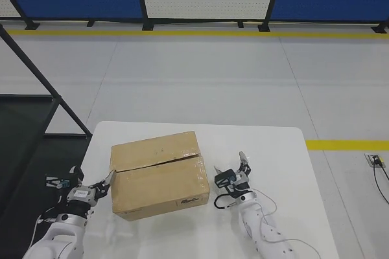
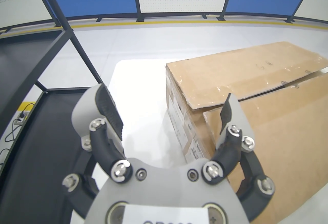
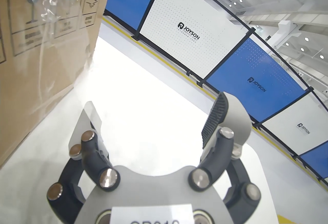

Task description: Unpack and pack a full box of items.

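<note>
A brown cardboard box (image 1: 159,173) lies on the white table (image 1: 272,146), its top flaps folded down with a slightly parted seam across the middle. My left gripper (image 1: 106,179) is open at the box's left end, one fingertip at the edge by the end of the seam and the other well left of the box. My right gripper (image 1: 236,169) is open just off the box's right end, nothing between its fingers (image 3: 217,114). The taped side of the box (image 3: 43,37) with printed handling symbols stands close beside it.
A black metal rack (image 1: 26,110) stands left of the table, its dark shelf (image 2: 43,132) just beside my left gripper. Bare table top lies right of the box and behind it. Blue and white partition panels (image 1: 201,8) line the far floor.
</note>
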{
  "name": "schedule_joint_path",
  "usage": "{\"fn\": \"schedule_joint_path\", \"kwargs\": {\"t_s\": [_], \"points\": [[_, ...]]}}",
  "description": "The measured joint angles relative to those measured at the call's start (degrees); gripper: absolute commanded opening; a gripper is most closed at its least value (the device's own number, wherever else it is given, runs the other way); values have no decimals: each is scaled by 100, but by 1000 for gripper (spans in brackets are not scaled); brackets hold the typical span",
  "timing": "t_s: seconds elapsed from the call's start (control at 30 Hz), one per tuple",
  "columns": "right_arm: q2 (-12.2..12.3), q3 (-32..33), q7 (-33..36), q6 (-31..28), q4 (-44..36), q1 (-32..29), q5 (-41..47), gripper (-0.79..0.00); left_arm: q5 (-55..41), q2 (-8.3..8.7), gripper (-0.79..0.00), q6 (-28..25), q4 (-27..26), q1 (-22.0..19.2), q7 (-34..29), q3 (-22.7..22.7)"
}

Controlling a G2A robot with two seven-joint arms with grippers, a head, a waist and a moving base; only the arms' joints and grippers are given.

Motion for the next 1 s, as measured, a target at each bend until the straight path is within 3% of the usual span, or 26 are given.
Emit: {"fn": "schedule_joint_path", "kwargs": {"t_s": [0.43, 0.7, 1.0], "points": [[-177, 147, -508, 188, 99, 114, 1134, 0, -52, -9, 0, -73, 0, 83, 144, -58], [-267, 222, -779, 203, -384, -63, 1771, 0, -140, -21, 0, -126, 74, 175, 318, -91], [-302, 223, -663, 740, -1242, -447, 1642, 0, -272, -31, 0, -305, 133, 371, 612, -173]]}}
